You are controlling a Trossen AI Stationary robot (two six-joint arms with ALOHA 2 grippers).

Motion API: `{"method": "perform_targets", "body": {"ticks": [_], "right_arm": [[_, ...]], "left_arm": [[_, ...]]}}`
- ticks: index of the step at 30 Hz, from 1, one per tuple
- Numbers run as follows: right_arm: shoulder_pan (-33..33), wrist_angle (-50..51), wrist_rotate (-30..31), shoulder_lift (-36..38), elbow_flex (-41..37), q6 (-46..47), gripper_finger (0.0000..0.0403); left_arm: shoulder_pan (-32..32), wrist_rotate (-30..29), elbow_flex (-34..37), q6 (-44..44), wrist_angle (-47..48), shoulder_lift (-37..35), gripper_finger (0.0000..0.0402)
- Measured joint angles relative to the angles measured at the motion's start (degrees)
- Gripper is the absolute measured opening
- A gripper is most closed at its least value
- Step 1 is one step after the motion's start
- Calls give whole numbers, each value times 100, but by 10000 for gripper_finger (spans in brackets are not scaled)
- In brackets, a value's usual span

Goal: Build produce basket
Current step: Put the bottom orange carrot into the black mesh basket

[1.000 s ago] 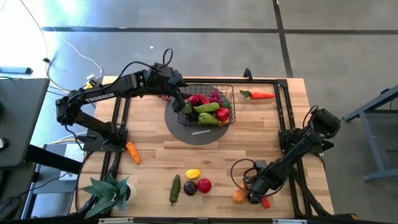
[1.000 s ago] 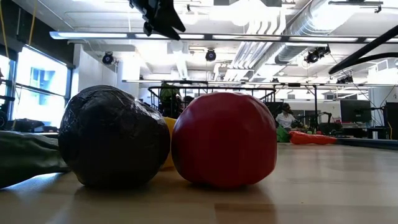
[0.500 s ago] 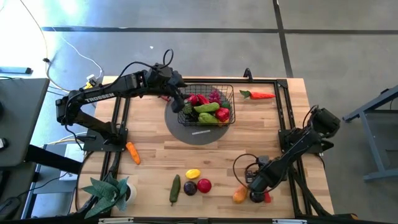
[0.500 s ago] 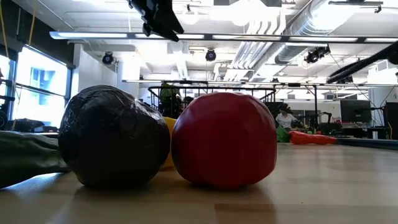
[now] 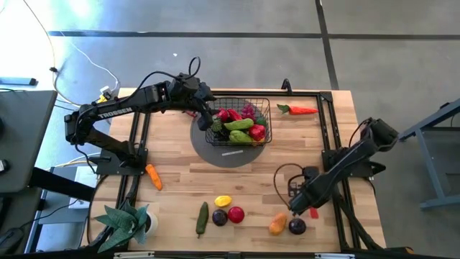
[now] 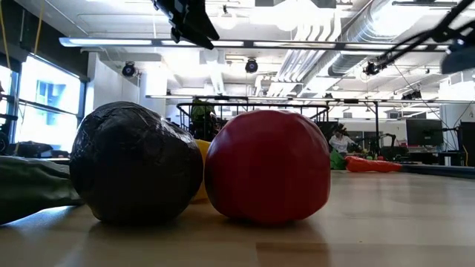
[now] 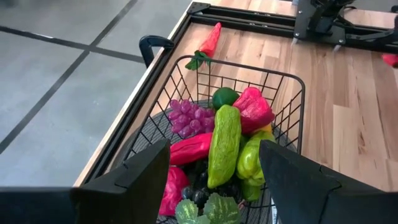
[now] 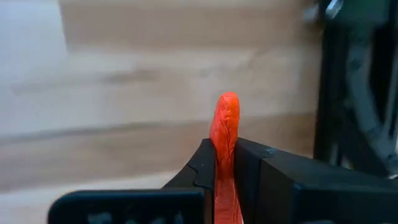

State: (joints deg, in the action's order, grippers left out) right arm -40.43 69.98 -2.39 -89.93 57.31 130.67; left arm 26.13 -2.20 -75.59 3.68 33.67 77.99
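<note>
A: Where's the slim red toy pepper (image 8: pixel 226 143)?

B: Pinched in the right gripper (image 5: pixel 307 210), near right. Probably light, soft; a mid-body hold suits. Left gripper (image 7: pixel 214 163), fingers spread, hangs over the square black wire-mesh basket (image 5: pixel 267 109).

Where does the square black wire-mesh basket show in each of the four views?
High view: square black wire-mesh basket at the table's far middle, full of toy produce, left gripper at its left edge.
Low view: cannot make it out.
Left wrist view: centre, beyond the open fingers.
Right wrist view: not in it.
Shared landmark: long red chilli pepper beyond the basket.
</note>
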Motion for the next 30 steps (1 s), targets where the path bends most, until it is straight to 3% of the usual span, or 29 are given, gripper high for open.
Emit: {"method": "perform_targets", "body": {"ticks": [6,16,24,30], "right_arm": [[394,673,921,337,150,-53,8],[1266,443,3157,1158,161,-697,8],[2053,-505,4075,1702,161,-2136,8],[2803,-1848,4441,1848,161,-3835,8]], "left_arm": [[0,0,0,0,0,-2,236],[0,2,-2,-5,343,-2,236],[0,2,-2,-50,723,0,236],[-4,4,-2,-95,1113,0,236]]}}
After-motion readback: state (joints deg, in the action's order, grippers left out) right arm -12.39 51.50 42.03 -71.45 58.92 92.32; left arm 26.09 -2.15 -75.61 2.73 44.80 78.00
